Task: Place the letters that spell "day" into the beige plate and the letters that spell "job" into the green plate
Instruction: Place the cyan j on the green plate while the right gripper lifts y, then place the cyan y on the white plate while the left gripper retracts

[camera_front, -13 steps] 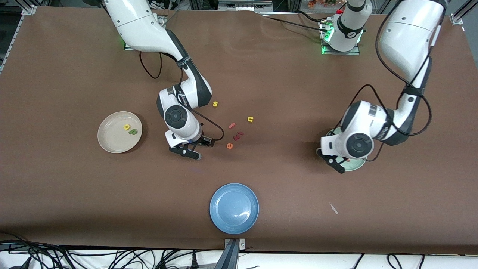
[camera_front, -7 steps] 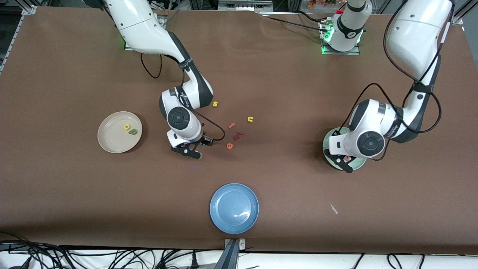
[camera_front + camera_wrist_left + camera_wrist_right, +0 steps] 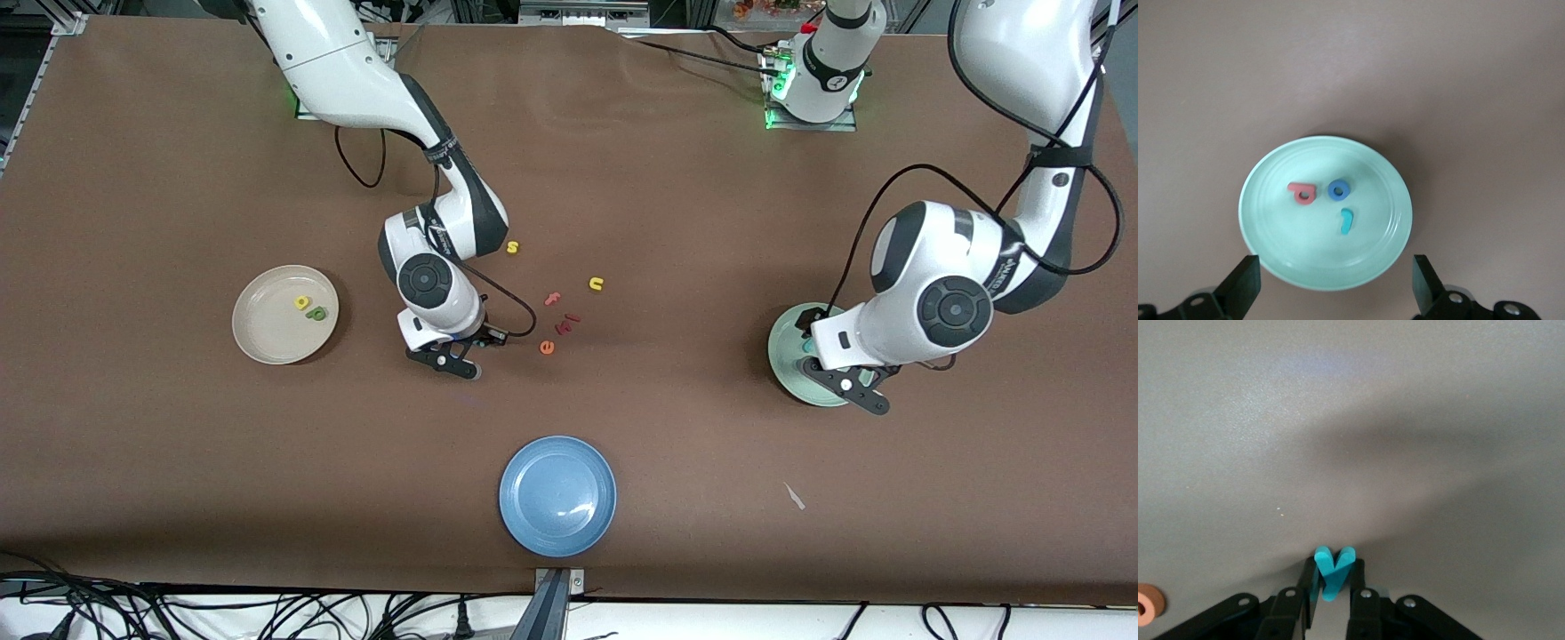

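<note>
The teal "y" [image 3: 1332, 572] is now pinched between the closed jaws of the right gripper [image 3: 455, 363], low at the table [image 3: 622, 160] just beside the orange "e" [image 3: 547, 348]; a second ago those jaws were still open around it. That is the last letter of "day": the yellow "a" [image 3: 301, 302] and green "d" [image 3: 316, 312] already lie in the beige plate [image 3: 258, 333]. In the green plate [image 3: 1265, 220] lie the pink-red "b" [image 3: 1302, 192], the blue "o" [image 3: 1339, 191] and the teal "j" [image 3: 1347, 221], so "job" looks complete; the left gripper [image 3: 1335, 293] has let go, risen over the plate, and its jaws stand wide and empty. In the front view that arm hides most of the green plate and its letters, and the right gripper covers the "y".
</note>
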`<action>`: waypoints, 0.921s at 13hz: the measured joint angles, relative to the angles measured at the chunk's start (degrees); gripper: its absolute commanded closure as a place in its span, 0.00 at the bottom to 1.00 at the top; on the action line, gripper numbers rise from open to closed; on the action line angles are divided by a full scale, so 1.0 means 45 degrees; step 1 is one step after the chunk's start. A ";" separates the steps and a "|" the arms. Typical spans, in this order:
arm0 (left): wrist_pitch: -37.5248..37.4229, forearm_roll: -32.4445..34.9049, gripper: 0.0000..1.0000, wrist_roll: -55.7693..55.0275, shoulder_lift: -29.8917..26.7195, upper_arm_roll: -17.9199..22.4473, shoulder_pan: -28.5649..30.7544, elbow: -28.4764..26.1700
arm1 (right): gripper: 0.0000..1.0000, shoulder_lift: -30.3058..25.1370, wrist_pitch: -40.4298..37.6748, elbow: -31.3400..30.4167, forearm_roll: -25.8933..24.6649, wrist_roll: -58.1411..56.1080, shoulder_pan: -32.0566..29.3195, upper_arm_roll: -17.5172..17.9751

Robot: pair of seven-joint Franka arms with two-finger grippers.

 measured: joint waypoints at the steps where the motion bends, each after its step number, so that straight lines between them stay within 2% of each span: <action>1: -0.0262 -0.0010 0.00 -0.0246 -0.0253 -0.0001 0.0007 0.0060 | 1.00 0.0000 0.0000 0.0003 0.0006 0.0049 0.0001 0.0001; 4: -0.0664 -0.1001 0.00 -0.0601 -0.1437 0.0005 0.0158 0.0225 | 1.00 -0.0023 -0.0085 0.0110 0.0040 0.0058 0.0000 -0.0010; 6: -0.1326 -0.1419 0.00 -0.0601 -0.2467 0.0005 0.0324 0.0300 | 1.00 -0.0278 -0.0913 0.0363 0.0035 -0.0089 -0.0009 -0.0225; 10: -0.3144 -0.1967 0.00 -0.0676 -0.3587 0.0311 0.0288 0.1449 | 1.00 -0.1578 -0.3298 0.0246 0.0034 -0.3071 -0.0077 -0.1795; 12: -0.3273 -0.2536 0.00 -0.0800 -0.4179 0.1425 -0.0106 0.1588 | 1.00 -0.2438 -0.3455 -0.0796 0.0034 -0.5356 -0.0155 -0.2789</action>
